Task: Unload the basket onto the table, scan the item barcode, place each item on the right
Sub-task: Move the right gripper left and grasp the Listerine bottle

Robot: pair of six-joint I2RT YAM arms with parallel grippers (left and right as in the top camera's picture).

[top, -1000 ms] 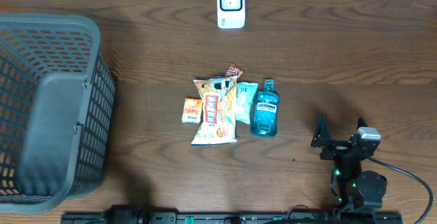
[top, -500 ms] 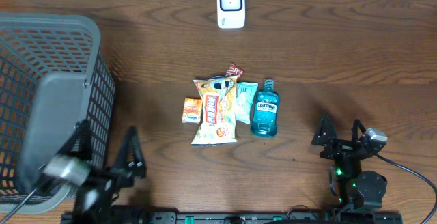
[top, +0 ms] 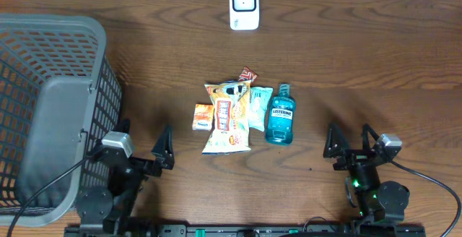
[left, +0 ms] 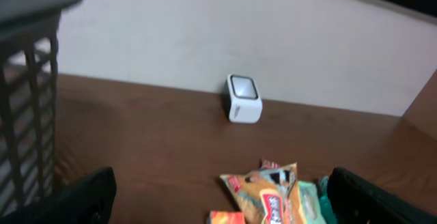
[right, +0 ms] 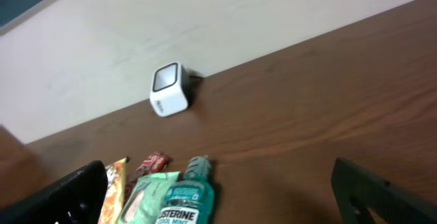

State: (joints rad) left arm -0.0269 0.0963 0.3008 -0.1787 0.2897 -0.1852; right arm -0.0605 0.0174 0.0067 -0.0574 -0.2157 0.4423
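Blue bottle [top: 281,114]: rigid, slick, probably heavy; grasp mid-body; left gripper [top: 144,139] and right gripper [top: 349,137] spread wide, empty.

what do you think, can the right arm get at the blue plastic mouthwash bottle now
Probably yes. The open right gripper sits near the blue plastic mouthwash bottle, with only bare wooden table between them; the snack packets lie on its far side.

"LISTERINE COOL MINT" on blue bottle [right: 184,198]
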